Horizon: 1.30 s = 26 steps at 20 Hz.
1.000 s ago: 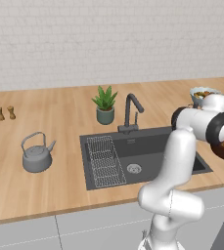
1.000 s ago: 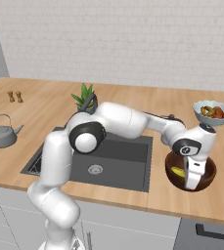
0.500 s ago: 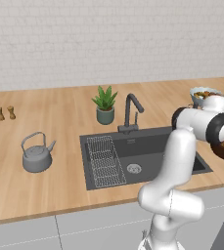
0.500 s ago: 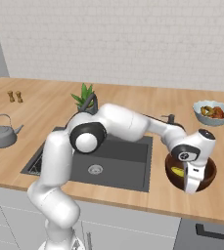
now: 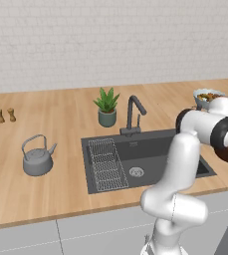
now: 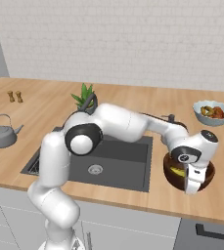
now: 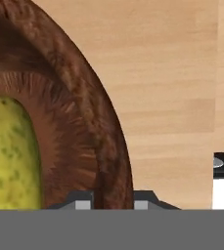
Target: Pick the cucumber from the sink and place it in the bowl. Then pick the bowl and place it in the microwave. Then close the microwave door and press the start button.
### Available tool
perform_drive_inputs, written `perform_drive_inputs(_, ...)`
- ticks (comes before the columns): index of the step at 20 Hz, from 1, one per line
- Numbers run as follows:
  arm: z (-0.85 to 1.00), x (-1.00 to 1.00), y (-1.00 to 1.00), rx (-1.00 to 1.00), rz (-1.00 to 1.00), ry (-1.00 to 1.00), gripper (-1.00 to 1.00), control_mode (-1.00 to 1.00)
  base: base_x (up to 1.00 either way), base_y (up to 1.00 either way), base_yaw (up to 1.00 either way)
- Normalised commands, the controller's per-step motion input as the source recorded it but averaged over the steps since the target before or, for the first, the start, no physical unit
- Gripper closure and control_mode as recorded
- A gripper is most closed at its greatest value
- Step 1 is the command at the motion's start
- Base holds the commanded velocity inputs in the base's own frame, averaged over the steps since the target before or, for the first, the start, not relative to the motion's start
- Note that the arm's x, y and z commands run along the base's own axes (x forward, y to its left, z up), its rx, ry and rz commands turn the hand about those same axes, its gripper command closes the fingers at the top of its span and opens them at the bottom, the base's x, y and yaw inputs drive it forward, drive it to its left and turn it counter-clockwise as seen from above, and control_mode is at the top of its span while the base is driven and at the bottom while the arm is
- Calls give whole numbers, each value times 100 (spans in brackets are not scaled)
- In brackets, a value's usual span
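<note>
With the gripper (image 7: 112, 199) clamped on the wooden bowl's (image 7: 91, 117) rim, cucumber (image 7: 8, 151) lying inside it, we should lift vertically, keeping it level.

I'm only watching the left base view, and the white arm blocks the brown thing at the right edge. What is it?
Observer: A reddish-brown bowl on the counter, right of the sink.
Operator: Anything in it?
Observer: Yes, the hand view shows the yellow-green cucumber lying inside.
Operator: And the robot's hand?
Observer: The gripper is shut on the bowl's rim, one finger inside the wall and one outside.
Operator: Is the bowl off the counter?
Observer: No, it is still resting on it.
</note>
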Motion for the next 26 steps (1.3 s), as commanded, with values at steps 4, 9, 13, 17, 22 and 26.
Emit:
perform_drive_inputs(4,80,-74,23,-1,0,-22,100,-100,0,0,0)
perform_drive_inputs(9,82,-59,44,-5,5,-23,100,-100,0,0,0)
perform_drive_inputs(13,61,-33,55,-11,6,-10,100,-100,0,0,0)
perform_drive_inputs(17,58,-12,74,-17,8,0,100,-100,0,0,0)
perform_drive_inputs(22,40,0,97,-13,10,2,100,-100,0,0,0)
perform_drive_inputs(26,26,0,92,-8,10,2,100,-100,0,0,0)
